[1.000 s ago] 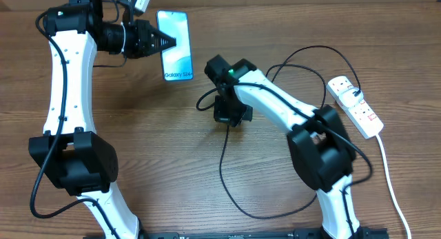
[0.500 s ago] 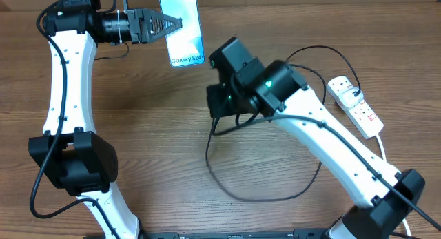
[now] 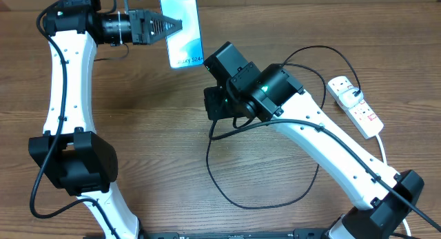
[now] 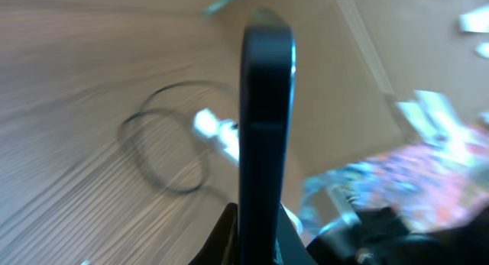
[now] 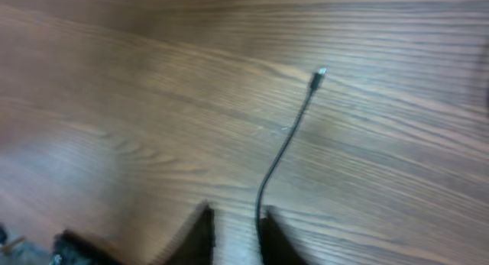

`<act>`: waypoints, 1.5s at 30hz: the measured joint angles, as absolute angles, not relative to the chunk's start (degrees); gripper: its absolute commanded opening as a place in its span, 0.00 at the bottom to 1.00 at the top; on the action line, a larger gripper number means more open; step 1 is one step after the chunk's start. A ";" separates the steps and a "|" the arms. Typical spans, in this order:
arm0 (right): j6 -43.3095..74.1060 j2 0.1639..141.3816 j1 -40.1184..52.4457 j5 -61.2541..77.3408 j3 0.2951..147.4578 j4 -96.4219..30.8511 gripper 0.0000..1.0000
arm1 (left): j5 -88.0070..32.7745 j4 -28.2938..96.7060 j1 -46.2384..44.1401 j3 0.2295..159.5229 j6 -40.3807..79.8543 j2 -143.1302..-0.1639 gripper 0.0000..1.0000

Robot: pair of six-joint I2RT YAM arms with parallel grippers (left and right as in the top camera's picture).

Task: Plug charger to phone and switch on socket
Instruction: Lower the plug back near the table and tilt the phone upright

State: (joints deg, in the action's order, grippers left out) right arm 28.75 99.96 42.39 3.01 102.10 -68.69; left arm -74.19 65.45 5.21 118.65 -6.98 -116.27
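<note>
The phone point(image 3: 182, 29), lit screen up, is raised at the far side of the table with my left gripper point(image 3: 178, 23) shut on its left edge. The left wrist view shows the phone point(image 4: 267, 127) edge-on as a dark bar pinched in the left gripper point(image 4: 256, 219). My right gripper point(image 3: 215, 105) hovers over the table just right of and nearer than the phone. Its jaws stand apart in the right wrist view point(image 5: 235, 215). The charger point(image 5: 286, 139) runs along the table below the right gripper, its plug point(image 5: 318, 74) lying free on the wood. The socket point(image 3: 355, 108) lies at far right.
The charger cable loops across the wood point(image 3: 234, 191) under the right arm and runs back to the socket. A thick white cord point(image 3: 389, 177) trails from the socket toward the near right edge. A cable tangle point(image 4: 164, 147) shows blurred in the left wrist view.
My left gripper has lifted the phone toward the far edge. The right arm has swung left and stretched out, and its jaws have parted above the cable.
</note>
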 measured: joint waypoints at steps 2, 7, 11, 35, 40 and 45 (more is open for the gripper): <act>30.85 99.96 41.78 2.31 102.10 -68.90 0.64 | -69.28 66.92 5.21 118.65 -6.22 -116.27 0.04; 33.82 100.14 39.44 1.41 102.10 -68.71 0.66 | -54.24 70.37 5.19 118.65 -2.70 -116.27 0.04; 34.24 103.85 37.93 2.57 103.48 -69.80 0.67 | -38.79 74.08 4.84 118.65 4.21 -116.27 0.04; 41.45 136.84 39.18 0.73 117.27 -73.17 0.44 | -23.27 77.95 4.84 118.65 12.10 -116.27 0.04; 43.48 136.84 39.83 -0.71 117.25 -71.16 0.39 | -23.27 78.02 4.84 118.65 12.10 -116.27 0.04; 44.27 136.84 39.75 -1.56 115.26 -69.82 0.34 | -23.27 78.02 4.84 118.65 12.10 -116.27 0.04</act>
